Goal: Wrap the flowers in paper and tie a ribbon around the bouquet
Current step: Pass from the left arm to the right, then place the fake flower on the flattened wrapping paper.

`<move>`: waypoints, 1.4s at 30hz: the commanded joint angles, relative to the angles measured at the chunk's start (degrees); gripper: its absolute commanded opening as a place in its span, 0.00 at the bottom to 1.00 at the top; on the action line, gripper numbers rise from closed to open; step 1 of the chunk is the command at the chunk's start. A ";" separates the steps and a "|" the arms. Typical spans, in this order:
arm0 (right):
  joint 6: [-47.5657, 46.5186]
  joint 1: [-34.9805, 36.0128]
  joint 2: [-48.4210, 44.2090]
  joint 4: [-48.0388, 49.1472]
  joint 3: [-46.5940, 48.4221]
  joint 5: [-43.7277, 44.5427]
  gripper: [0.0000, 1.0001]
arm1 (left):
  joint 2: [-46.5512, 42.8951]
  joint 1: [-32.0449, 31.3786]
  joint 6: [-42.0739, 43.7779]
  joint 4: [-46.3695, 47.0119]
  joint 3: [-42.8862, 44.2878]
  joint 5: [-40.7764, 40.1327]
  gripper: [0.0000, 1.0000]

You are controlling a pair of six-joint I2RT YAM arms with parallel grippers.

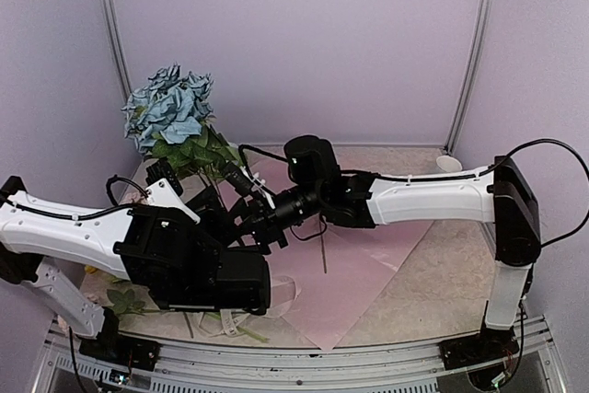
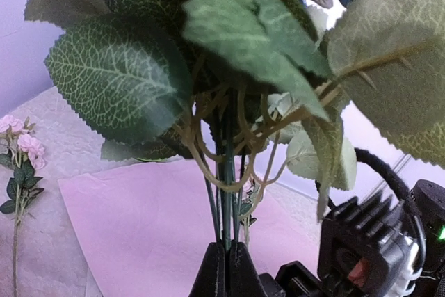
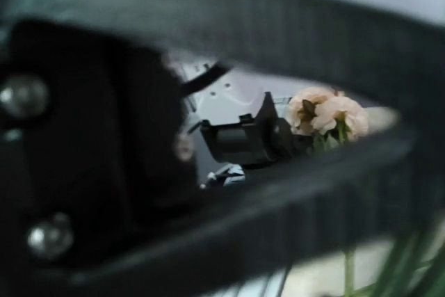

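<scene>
The left gripper [image 2: 226,273] is pinched tight on the green stems of the flowers [image 1: 170,108], holding the bunch upright with the blue blooms well above the table [image 1: 442,292] at the back left. The right gripper [image 1: 256,223] has reached across and sits close against the stems just below the leaves. Its own camera gives only dark blur with a few cream blooms [image 3: 327,113] beyond, so I cannot tell how wide its jaws stand or whether they have hold of anything.

The lilac-pink paper [image 1: 359,273] lies flat and unfolded on the table, mostly right of the bunch. The ribbon [image 1: 287,296] lies loose at the near edge, untouched. A small pink sprig [image 2: 21,140] lies apart on the table beyond the paper's left edge.

To my eye this is the gathering stage, with no wrapping begun. Next the right gripper should take the stems and the left let go; then the bunch wants laying down across the sheet, stems towards a corner and blooms past the edge. The leaves are floppy, so the stems should stay pinched until the paper is folded over them
</scene>
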 commanded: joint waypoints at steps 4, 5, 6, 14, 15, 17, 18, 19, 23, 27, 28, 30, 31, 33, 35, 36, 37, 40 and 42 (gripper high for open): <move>3.47 -0.56 -0.69 0.16 -0.24 5.26 0.00 | -0.84 0.06 0.38 -1.59 -0.08 -10.70 0.00; 4.40 -1.14 -1.16 0.73 -0.93 6.92 0.00 | -0.63 0.34 1.96 -1.60 0.00 -10.37 0.00; 6.37 -1.93 -1.70 1.21 -1.28 8.62 0.00 | 0.02 1.12 3.71 -1.59 0.30 -9.39 0.21; 16.97 -11.22 -7.62 2.55 -9.89 22.43 0.00 | 14.30 14.46 31.99 -1.58 7.59 8.37 0.99; 16.83 -12.43 -8.45 2.21 -10.94 23.53 0.00 | 15.43 14.28 33.42 -1.58 7.69 7.93 0.99; 16.33 -14.12 -9.58 0.30 -12.59 27.21 0.00 | 17.61 14.13 36.62 -1.56 8.45 6.76 0.99; 16.05 -15.00 -10.19 -0.42 -13.19 29.37 0.00 | 18.27 14.16 38.74 -1.58 8.99 5.95 0.99; 15.90 -15.97 -10.87 -0.68 -14.08 30.53 0.00 | 18.82 14.49 40.83 -1.59 9.44 4.20 0.99; 12.86 -18.08 -13.74 -2.66 -16.05 34.71 0.00 | 19.36 15.74 49.38 -1.60 8.75 -3.50 0.99; 8.81 -18.15 -16.43 -5.70 -16.52 38.03 0.00 | 14.43 16.72 50.18 -1.67 7.15 -10.16 0.99; 8.03 -18.18 -17.10 -6.01 -16.85 38.94 0.00 | 13.28 16.80 51.56 -1.73 7.32 -10.67 0.99; 6.92 -18.28 -18.46 -6.11 -17.54 40.49 0.00 | 11.97 17.72 55.17 -1.71 8.64 -10.86 0.99; 6.61 -18.38 -18.72 -6.15 -17.70 41.07 0.00 | 11.93 18.30 57.25 -1.67 9.33 -10.94 0.99; 6.55 -18.63 -18.23 -7.76 -17.00 42.52 0.00 | 12.84 19.22 62.31 -1.67 11.06 -10.96 0.99; 8.16 -19.01 -16.58 -11.96 -15.41 45.55 0.00 | 14.26 19.96 67.81 -1.67 12.83 -10.98 0.99; 9.35 -19.35 -15.53 -13.84 -14.81 46.47 0.00 | 14.72 20.12 69.71 -1.67 13.46 -10.91 0.99; 11.50 -19.70 -14.66 -15.29 -14.77 46.72 0.00 | 14.73 20.32 70.40 -1.63 13.96 -10.92 0.99; 14.24 -20.08 -12.60 -16.36 -15.91 46.20 0.00 | 13.87 20.54 71.03 -1.58 14.68 -10.40 0.99; 17.14 -20.04 -10.96 -16.49 -16.41 46.08 0.00 | 13.75 20.84 74.50 -1.62 15.12 -8.89 0.99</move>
